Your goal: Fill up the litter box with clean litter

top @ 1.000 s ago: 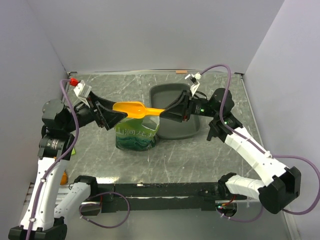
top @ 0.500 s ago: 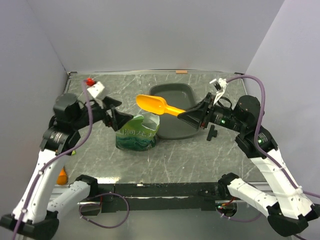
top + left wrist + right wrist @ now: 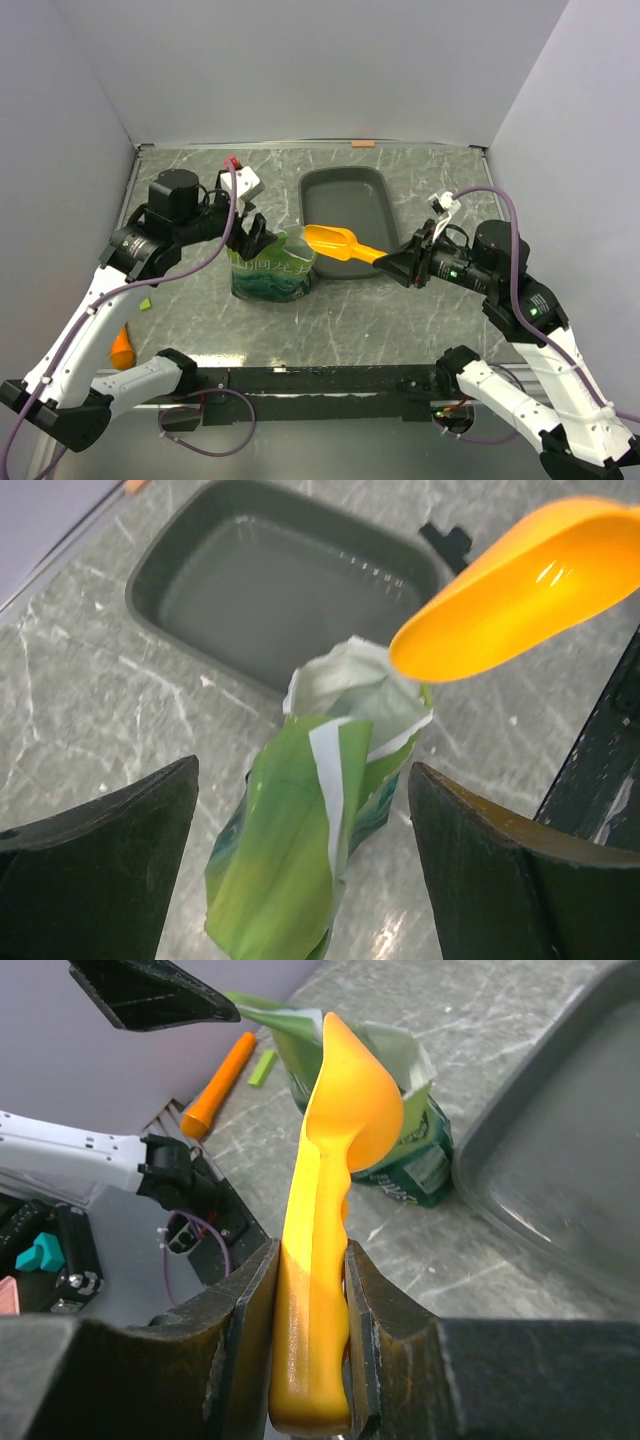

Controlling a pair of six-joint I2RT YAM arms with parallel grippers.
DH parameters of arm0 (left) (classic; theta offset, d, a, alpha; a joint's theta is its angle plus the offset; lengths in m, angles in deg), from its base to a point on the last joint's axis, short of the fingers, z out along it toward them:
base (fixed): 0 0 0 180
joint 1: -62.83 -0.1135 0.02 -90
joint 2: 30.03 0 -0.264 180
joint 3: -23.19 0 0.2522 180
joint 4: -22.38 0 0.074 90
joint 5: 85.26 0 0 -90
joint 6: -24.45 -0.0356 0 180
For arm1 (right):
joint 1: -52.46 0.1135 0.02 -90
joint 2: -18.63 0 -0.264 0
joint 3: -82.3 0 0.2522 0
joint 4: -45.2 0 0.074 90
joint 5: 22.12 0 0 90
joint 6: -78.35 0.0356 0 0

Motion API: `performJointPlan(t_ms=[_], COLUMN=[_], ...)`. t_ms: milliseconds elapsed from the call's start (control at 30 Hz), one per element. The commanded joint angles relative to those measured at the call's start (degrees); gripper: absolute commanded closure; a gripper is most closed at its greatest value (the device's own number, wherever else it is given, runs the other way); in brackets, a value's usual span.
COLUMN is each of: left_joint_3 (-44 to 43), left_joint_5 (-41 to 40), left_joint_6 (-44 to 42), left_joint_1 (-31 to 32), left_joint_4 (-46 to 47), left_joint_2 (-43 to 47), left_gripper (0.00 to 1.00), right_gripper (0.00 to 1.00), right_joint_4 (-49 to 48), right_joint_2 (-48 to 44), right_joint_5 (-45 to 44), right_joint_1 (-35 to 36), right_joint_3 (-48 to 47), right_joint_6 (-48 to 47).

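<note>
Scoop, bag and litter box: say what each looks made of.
The orange scoop: likely moulded hard plastic, glossy; uniform colour, smooth highlights on the bowl. The green bag: thin printed film or foil-like plastic, shiny; crinkled folds, open top with pale lining. The litter box: probably rigid plastic, dark grey, semi-gloss; rounded moulded corners, soft reflections on its floor.

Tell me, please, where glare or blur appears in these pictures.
Left wrist: a white glare spot on the orange scoop, a pale sheen inside the litter box. Right wrist: the right pincer looks soft. Top external: a bright glare patch on the table's front edge, otherwise, sharp.
</note>
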Motion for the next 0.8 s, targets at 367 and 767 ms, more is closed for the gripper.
performJointPlan(t_ms=[367, 767], left_joint_3=[1.87, 8.2], left_joint_5=[-7.31, -16.0], left_joint_6=[-5.67, -6.99], left_joint_1=[2.31, 7.49], left_joint_4=[-7.09, -5.16], left_joint_2=[-1.0, -2.24], left_gripper=[0.19, 0.99], right_gripper=[1.0, 1.0], right_joint_4=[0.7, 4.82], right_joint_2=[0.81, 9.42], right_joint_5=[-1.0, -0.03], right_joint_1=[-0.28, -0.28], right_joint_3=[-1.44, -9.16], right_joint_6=[-0.51, -2.61])
